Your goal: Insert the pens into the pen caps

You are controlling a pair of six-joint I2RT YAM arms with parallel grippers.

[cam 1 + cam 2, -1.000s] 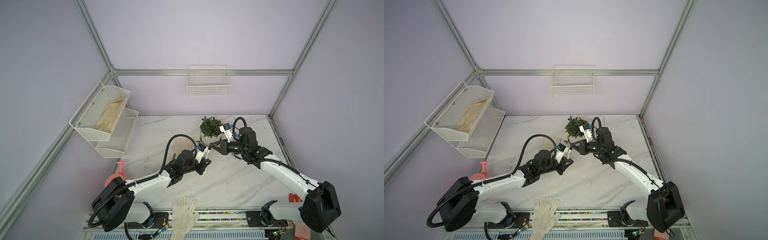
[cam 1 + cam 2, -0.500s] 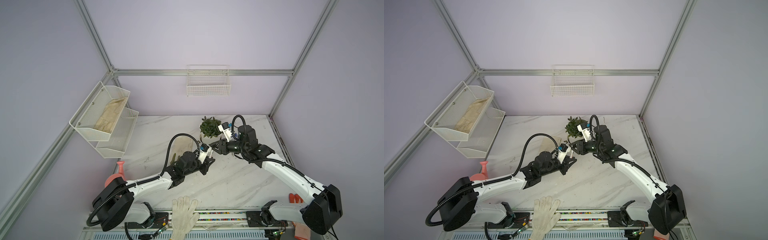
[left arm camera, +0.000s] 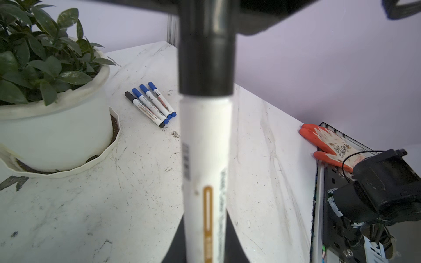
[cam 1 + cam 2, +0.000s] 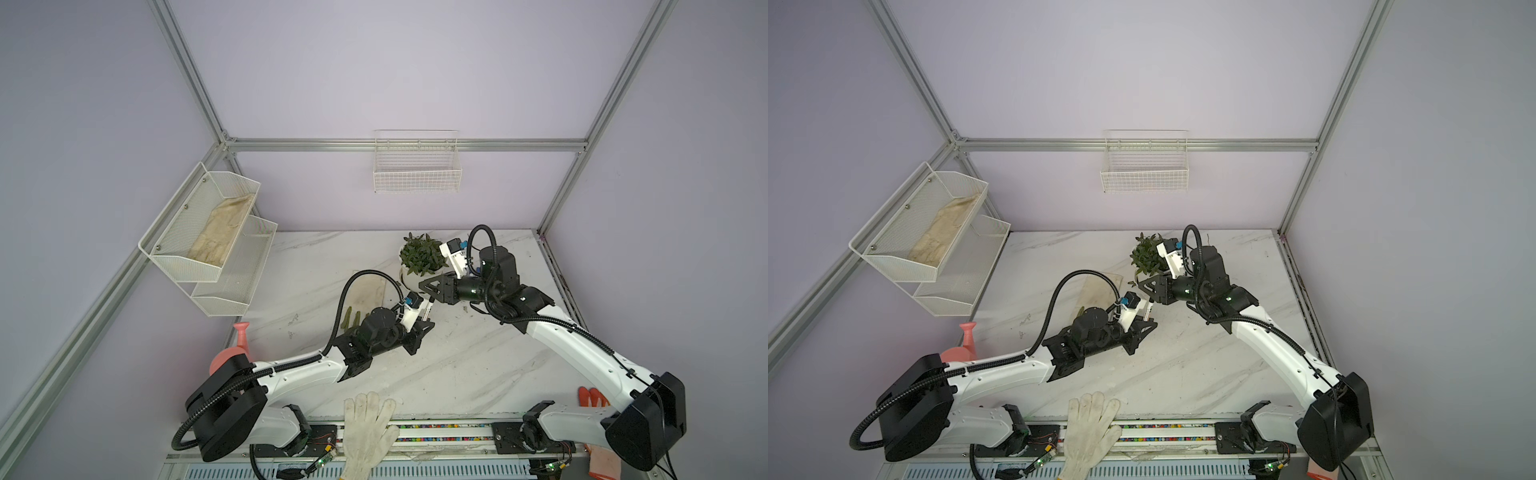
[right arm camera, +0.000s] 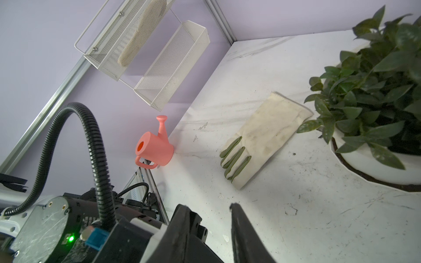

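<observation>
While the left pincer (image 3: 205,227) is clamped on the barrel of a slim white plastic marker pen (image 3: 206,141) with a printed label, a smooth black cylindrical cap (image 3: 206,59) sits on the pen's far end, beyond the pincer's tips. The right pincer (image 5: 207,210) stands partly open, nothing between its black fingers (image 5: 242,230). Four more capped white pens (image 3: 150,104), three blue and one black, lie side by side on the marbled white table (image 3: 91,205) near a round white plant pot (image 3: 57,132).

The pen (image 3: 206,136) is showing a smooth white plastic barrel, its black cap (image 3: 206,63) gleaming. The marble-look table (image 3: 136,193) is looking gritty.
</observation>
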